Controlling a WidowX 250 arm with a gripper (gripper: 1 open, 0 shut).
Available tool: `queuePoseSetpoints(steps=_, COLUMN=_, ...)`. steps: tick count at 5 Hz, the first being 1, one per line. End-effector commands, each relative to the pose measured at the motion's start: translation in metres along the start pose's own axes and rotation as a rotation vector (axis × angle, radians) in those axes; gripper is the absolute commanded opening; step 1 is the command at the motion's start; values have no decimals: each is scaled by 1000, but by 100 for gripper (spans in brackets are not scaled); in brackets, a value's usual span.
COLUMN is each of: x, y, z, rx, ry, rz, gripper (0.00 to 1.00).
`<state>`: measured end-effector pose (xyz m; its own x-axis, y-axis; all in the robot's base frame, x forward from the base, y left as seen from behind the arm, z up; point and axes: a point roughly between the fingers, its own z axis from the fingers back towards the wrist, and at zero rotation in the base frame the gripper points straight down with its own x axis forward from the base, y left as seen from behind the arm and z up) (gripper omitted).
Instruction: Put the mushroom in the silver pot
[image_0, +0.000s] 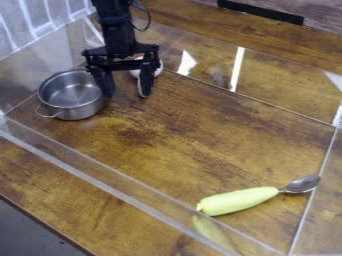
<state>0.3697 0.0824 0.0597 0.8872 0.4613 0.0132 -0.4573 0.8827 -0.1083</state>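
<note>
The silver pot (74, 93) stands empty on the wooden table at the left, a small handle facing front. My gripper (124, 89) hangs just right of it, pointing straight down, jaws open and low over the table. The mushroom (154, 71) lies right by the right-hand finger (144, 84). Only a bit of its white stem shows beside that finger; its cap is partly hidden. Nothing is gripped. I cannot tell whether the mushroom lies between the fingers or just behind them.
A long yellow-green vegetable (238, 201) lies near the front right, with a metal spoon (302, 184) touching its far end. Low clear plastic walls (120, 190) fence the wooden table (214, 130) along the front, left and right.
</note>
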Motion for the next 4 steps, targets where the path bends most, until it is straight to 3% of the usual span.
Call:
queuePoseSetpoints(steps=1, x=1, y=-10, z=26, rx=-28, ry=-61, rz=5, gripper=100)
queuePoseSetpoints(steps=2, x=0, y=-11, z=23, rx=-34, ry=-62, rz=21, gripper=0)
queuePoseSetpoints(steps=3, x=5, y=-17, z=47, rx=-65, ry=-85, rz=42, gripper=100)
queuePoseSetpoints(steps=4, x=9, y=-24, z=73, rx=-96, ry=-111, rz=64, gripper=100)
